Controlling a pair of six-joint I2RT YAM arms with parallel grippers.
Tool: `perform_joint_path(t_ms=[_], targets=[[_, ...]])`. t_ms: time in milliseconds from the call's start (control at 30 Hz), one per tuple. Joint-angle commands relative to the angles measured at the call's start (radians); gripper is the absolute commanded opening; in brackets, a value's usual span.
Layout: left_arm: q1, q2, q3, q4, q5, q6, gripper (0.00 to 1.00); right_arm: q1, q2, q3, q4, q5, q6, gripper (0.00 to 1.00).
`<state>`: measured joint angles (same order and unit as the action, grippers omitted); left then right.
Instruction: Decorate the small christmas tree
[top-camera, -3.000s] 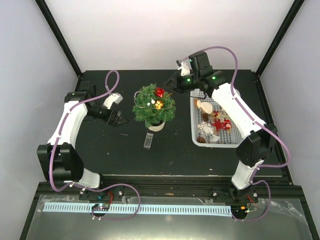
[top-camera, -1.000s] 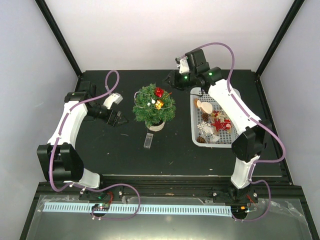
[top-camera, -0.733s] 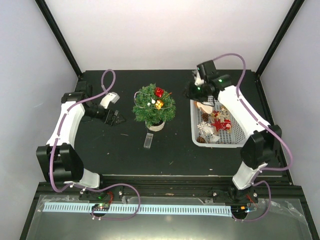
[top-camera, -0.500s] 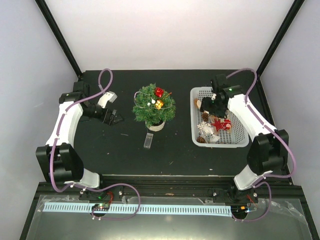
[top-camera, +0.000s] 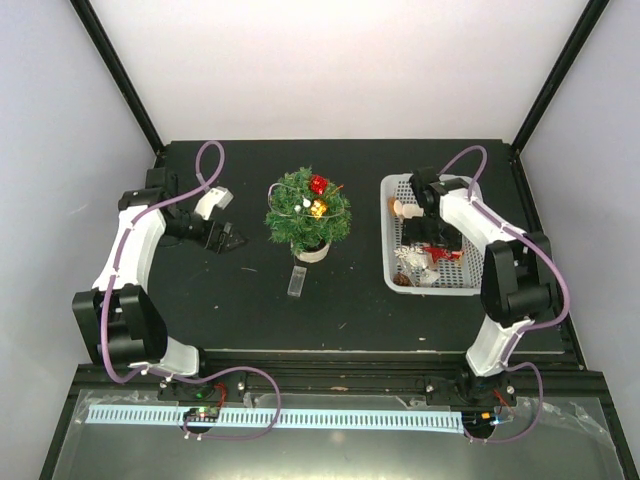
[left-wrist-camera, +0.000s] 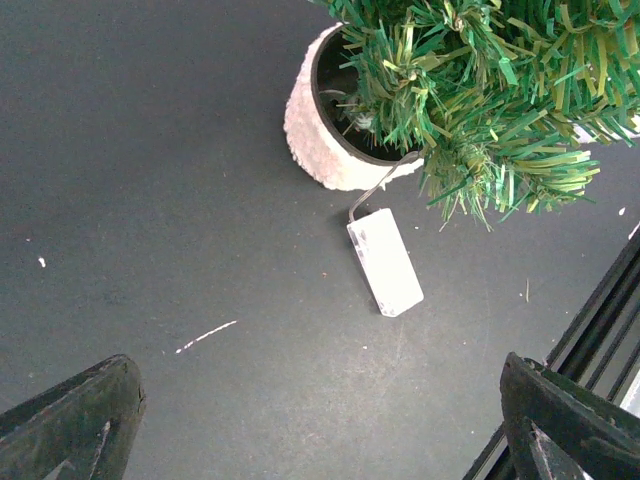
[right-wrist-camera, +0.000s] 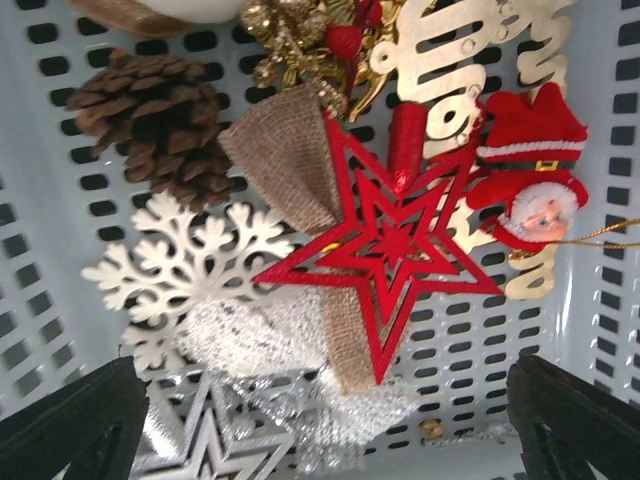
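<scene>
Right wrist view shows the right gripper (right-wrist-camera: 320, 430) spread wide and empty, its two dark fingertips at the lower corners of the picture; it hangs over the white basket (right-wrist-camera: 600, 300), looking straight down into it; directly under the jaws lies a red star (right-wrist-camera: 390, 245), resting on a burlap piece (right-wrist-camera: 285, 160), with a white snowflake (right-wrist-camera: 185, 270) touching it on one side and a Santa figure (right-wrist-camera: 535, 190) on the other; a pine cone (right-wrist-camera: 160, 110) sits further along the basket floor. Left of the basket, well apart from it in the top view, stands the small christmas tree (top-camera: 307, 208), a few ornaments already on it; beyond the tree, further from the basket, the left gripper (top-camera: 222, 238) hovers wide and empty above the table.

Judging by this, the step in hand is picking the next ornament; the star looks the likeliest target. The next move calls for a descent into the basket and a pinch on one star arm without catching the burlap or the snowflake, then a carry across to the tree.
</scene>
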<state>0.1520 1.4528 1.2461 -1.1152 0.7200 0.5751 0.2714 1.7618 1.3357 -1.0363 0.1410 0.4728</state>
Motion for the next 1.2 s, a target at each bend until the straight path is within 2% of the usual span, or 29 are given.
perform_joint_path(t_ms=[0,467,667,933,1000,1033,1067,1133,1167], targets=[[0.021,0.004,-0.002,0.022,0.042,0.030,0.98,0.002,0.039,0.030,-0.002,0.098,-0.032,0.97],[0.057,0.023,0.008,0.002,0.061,0.055,0.98,-0.014,0.083,-0.015,0.063,0.049,-0.037,0.62],[0.057,0.030,0.023,-0.007,0.067,0.053,0.98,-0.020,0.080,-0.031,0.077,0.026,-0.046,0.41],[0.058,0.028,0.027,-0.012,0.071,0.051,0.98,-0.029,0.051,-0.040,0.073,0.029,-0.052,0.25],[0.058,0.029,0.026,-0.012,0.075,0.051,0.98,-0.031,0.046,-0.046,0.076,0.026,-0.054,0.24],[0.059,0.029,0.025,-0.013,0.076,0.050,0.98,-0.031,0.047,-0.047,0.076,0.020,-0.057,0.29],[0.058,0.029,0.025,-0.013,0.076,0.049,0.98,-0.031,0.046,-0.048,0.078,0.008,-0.060,0.38],[0.058,0.028,0.025,-0.016,0.078,0.050,0.98,-0.031,0.039,-0.054,0.078,0.001,-0.058,0.64],[0.058,0.027,0.025,-0.018,0.078,0.051,0.98,-0.031,0.034,-0.056,0.078,0.001,-0.060,0.72]])
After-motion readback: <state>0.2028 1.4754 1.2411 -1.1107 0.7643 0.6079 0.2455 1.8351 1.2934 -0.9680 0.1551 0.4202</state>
